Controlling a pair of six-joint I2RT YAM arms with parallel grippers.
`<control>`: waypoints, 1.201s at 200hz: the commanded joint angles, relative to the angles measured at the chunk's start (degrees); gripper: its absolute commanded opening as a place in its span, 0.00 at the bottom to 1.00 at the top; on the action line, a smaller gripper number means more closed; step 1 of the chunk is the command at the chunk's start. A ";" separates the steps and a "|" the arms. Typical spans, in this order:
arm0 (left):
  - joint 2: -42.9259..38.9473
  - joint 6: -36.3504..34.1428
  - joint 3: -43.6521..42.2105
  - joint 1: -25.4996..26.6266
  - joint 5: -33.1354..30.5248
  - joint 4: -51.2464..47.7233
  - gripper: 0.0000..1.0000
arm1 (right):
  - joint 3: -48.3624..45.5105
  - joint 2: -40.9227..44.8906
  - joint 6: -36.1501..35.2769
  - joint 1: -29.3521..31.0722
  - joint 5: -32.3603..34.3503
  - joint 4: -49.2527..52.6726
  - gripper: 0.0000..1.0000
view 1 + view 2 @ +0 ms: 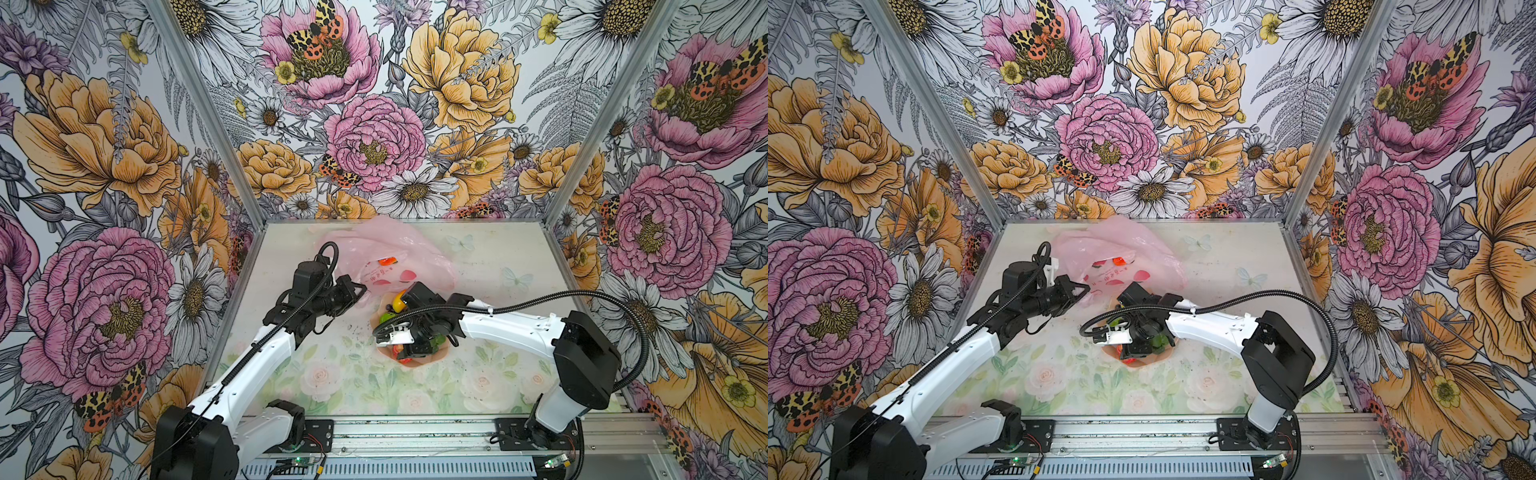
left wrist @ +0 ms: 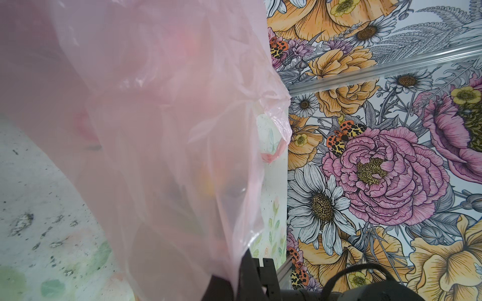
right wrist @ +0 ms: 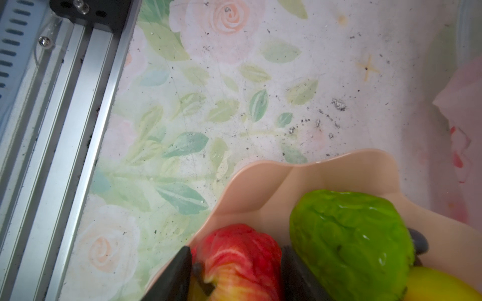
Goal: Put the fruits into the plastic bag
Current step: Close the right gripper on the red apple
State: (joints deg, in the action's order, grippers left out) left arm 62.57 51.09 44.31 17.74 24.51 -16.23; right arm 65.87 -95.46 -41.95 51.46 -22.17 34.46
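- Spreading across both top views, the flower-printed desk (image 1: 478,386) carries the whole job, with the bag at the back, the bowl just in front of it and an arm on either side.
- The left arm (image 1: 270,349) reaches toward the bag's near edge. The right arm (image 1: 511,328) bends in over the bowl and hides most of it from above.
- The bag (image 1: 390,243), pale pink and crumpled, lies slumped at rear centre. The left jaws are clenched on its edge, and the film drapes across the left wrist view (image 2: 156,130).
- The bowl (image 3: 273,182), peach with a scalloped rim, sits on the desk just beside the bag and holds the fruits.
- A bumpy green fruit (image 3: 352,239) and a yellow mango (image 3: 438,284) lie touching in the bowl.
- The apple (image 3: 242,242), red and glossy, lies by the bowl's rim. The right jaws are grasping it, one finger against each side, and it looks not yet lifted.
- The risks, judged from here:
  - The rounded, slick apple could squirt out of an off-centre pinch.
  - The finger wedged between apple and green fruit could drag that fruit or tip the bowl on the lift.
  - The bag is held at one point and its mouth looks slack, so a dropped apple might land on the film and roll onto the desk.
  - The thin plastic could slip from the left jaws.
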 commanded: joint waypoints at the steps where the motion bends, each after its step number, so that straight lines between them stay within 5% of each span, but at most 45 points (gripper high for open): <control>1: -0.50 0.06 -0.82 -0.50 1.11 0.24 0.00 | 0.62 0.10 -0.35 0.31 1.24 0.35 0.51; 71: 0.12 0.06 -0.32 -0.51 1.34 0.51 0.00 | -0.67 2.79 1.57 -1.30 1.34 0.26 0.33; 98: 0.60 0.06 -0.29 -0.48 1.58 0.67 0.00 | -1.58 4.47 2.89 -1.98 1.55 0.35 0.58; 128: 0.82 0.06 -0.20 -0.41 1.61 0.93 0.00 | -4.56 7.78 1.63 -3.09 1.22 0.35 0.71; 240: 0.33 0.46 -1.39 -0.25 1.20 1.21 0.00 | -4.62 3.81 -0.39 -4.29 -0.43 0.26 0.76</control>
State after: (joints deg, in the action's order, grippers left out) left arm 63.42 51.11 44.12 17.74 24.93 -16.08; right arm 59.29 -90.00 -41.30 46.78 -21.28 34.70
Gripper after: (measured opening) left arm 0.046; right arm 0.760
